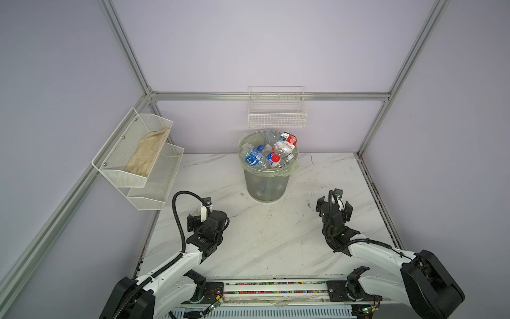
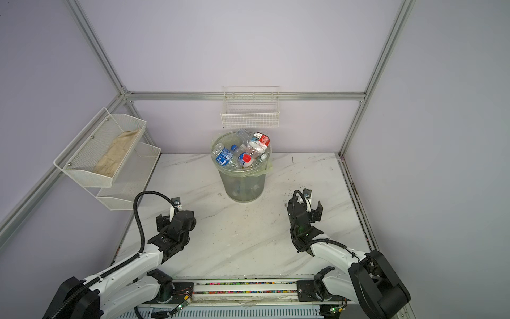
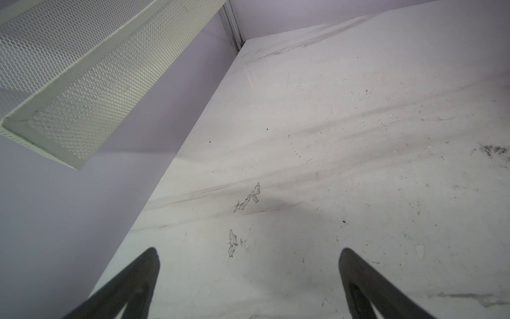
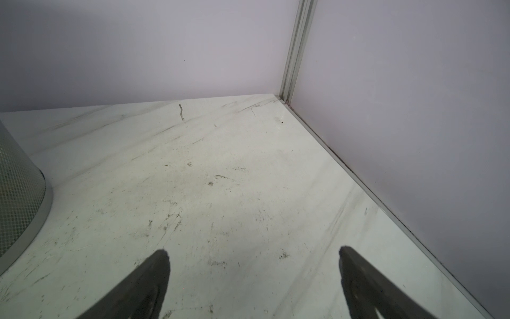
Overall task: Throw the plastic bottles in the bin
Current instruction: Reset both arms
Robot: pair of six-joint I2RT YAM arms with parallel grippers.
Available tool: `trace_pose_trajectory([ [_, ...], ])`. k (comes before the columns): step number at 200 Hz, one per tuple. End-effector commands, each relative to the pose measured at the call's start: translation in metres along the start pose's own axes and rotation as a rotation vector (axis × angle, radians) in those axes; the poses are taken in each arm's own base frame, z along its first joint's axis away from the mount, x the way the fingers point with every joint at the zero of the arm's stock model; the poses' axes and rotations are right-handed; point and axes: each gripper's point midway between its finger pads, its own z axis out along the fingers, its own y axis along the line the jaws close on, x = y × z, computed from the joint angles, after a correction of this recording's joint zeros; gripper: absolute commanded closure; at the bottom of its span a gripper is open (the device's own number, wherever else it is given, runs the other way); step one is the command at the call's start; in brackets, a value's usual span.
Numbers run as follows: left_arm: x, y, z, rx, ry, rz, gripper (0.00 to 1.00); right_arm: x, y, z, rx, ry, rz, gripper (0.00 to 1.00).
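The bin (image 1: 266, 183) (image 2: 244, 185) stands at the back middle of the marble table, lined with a pale yellow-green bag. Several plastic bottles (image 1: 269, 150) (image 2: 242, 153) with blue, red and white labels lie heaped in it up to the rim. My left gripper (image 1: 208, 219) (image 2: 176, 219) (image 3: 249, 252) hovers open over the table's left side, in front of the bin. My right gripper (image 1: 334, 206) (image 2: 304, 207) (image 4: 253, 251) hovers open to the bin's front right. Only bare marble shows between each pair of fingers. The bin's base (image 4: 19, 193) edges into the right wrist view.
A white mesh two-tier shelf (image 1: 140, 160) (image 3: 69, 82) hangs on the left wall, with a beige cloth (image 1: 147, 153) in its upper tier. A white wire basket (image 1: 276, 110) hangs on the back wall above the bin. Aluminium frame posts and walls close in the table (image 1: 276, 243).
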Motion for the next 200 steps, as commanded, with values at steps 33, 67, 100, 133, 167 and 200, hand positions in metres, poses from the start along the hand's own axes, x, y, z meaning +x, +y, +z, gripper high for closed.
trace_pose_trajectory([
  [33,-0.004,0.007,0.005,-0.047,-0.051,-0.032,0.0,-0.013,-0.002,0.006,-0.011,-0.059,0.055,0.03],
  [67,-0.007,0.008,0.008,-0.057,-0.069,-0.058,0.0,-0.016,-0.002,0.012,-0.016,-0.076,0.07,0.03],
  [100,-0.011,0.011,0.009,-0.072,-0.097,-0.058,0.0,-0.021,-0.011,0.014,-0.002,-0.107,0.116,0.03],
  [133,-0.016,0.016,0.011,-0.089,-0.124,-0.082,0.0,-0.023,-0.012,0.017,-0.018,-0.123,0.129,0.03],
  [167,-0.02,0.017,0.015,-0.092,-0.144,-0.096,0.0,-0.025,-0.008,0.023,-0.025,-0.132,0.115,0.03],
  [200,-0.023,0.017,0.018,-0.097,-0.155,-0.109,0.0,-0.025,-0.005,0.029,-0.027,-0.134,0.1,0.03],
])
